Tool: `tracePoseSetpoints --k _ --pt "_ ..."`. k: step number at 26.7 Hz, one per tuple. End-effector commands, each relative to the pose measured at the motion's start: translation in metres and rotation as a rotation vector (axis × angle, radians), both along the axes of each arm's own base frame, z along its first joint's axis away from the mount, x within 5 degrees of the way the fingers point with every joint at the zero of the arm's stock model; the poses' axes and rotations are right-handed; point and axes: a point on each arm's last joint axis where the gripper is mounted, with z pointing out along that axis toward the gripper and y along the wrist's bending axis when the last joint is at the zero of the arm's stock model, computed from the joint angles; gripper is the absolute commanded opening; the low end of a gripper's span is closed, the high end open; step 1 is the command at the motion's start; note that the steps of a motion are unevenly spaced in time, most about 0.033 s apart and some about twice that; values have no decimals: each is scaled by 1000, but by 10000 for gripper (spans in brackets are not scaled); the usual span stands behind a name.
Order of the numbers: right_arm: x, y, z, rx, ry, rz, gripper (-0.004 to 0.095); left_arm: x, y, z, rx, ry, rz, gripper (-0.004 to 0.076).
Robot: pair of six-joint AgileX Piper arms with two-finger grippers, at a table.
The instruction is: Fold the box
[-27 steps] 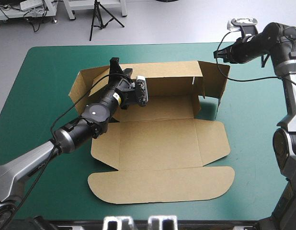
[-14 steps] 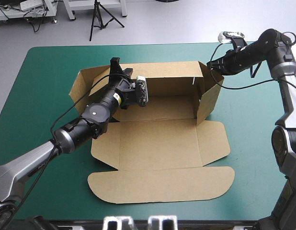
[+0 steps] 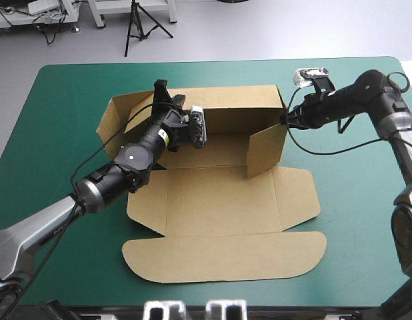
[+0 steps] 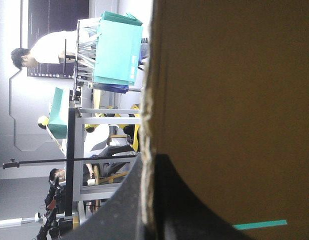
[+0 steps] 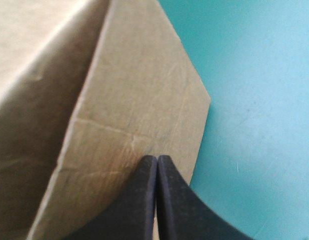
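The brown box (image 3: 219,200) lies open on the teal-green cover, its back wall (image 3: 226,110) standing upright. My left gripper (image 3: 161,87) sits on that wall's top edge near its left end. In the left wrist view the board's edge (image 4: 147,100) runs between the black fingers (image 4: 184,200), so the left gripper (image 4: 149,162) is shut on the box. My right gripper (image 3: 284,120) is shut, its tips against the outer face of the right end flap (image 3: 267,148), which stands turned inward. In the right wrist view the right gripper (image 5: 157,160) touches this flap (image 5: 139,110).
The box's left end flap (image 3: 116,120) splays outward behind my left arm. The rounded lid flap (image 3: 226,257) lies flat near the table's front edge. Bare teal-green cover (image 3: 366,213) shows to the right of the box and on the left side (image 3: 46,133).
My right gripper has moved left and down to the box, swinging the right end flap from splayed outward to standing across the box's right end. The left arm has stayed put.
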Motion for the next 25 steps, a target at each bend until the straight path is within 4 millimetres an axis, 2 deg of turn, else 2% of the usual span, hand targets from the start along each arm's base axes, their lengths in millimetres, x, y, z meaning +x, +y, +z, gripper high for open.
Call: tracePoseSetpoints --k 1,4,8,15,21,22,23,24,25 --pt "-20 9 28 14 -250 -18 -15 -2 5 24 -9 -89 29 -9" --pt "-32 9 19 -19 -332 -37 -15 0 4 20 -2 -82 34 -9" --pt "-51 4 -6 -23 -378 -80 -15 0 4 15 9 -72 38 -9" --pt "-69 8 -35 10 -421 -22 -18 -4 9 -8 65 -23 44 -9" --pt "-73 7 -33 -66 -492 60 -5 -5 10 -12 73 -16 48 -9" --pt "-75 8 -32 -79 -506 92 27 -5 10 -12 73 -16 48 -9" --pt "-79 10 -30 -80 -522 148 173 -6 10 -12 70 -13 43 -9" --pt "-81 11 -28 -82 -531 176 259 -6 9 -12 69 -12 40 -9" --pt "-84 13 -27 -86 -546 224 522 -6 8 -12 67 -6 25 -9"
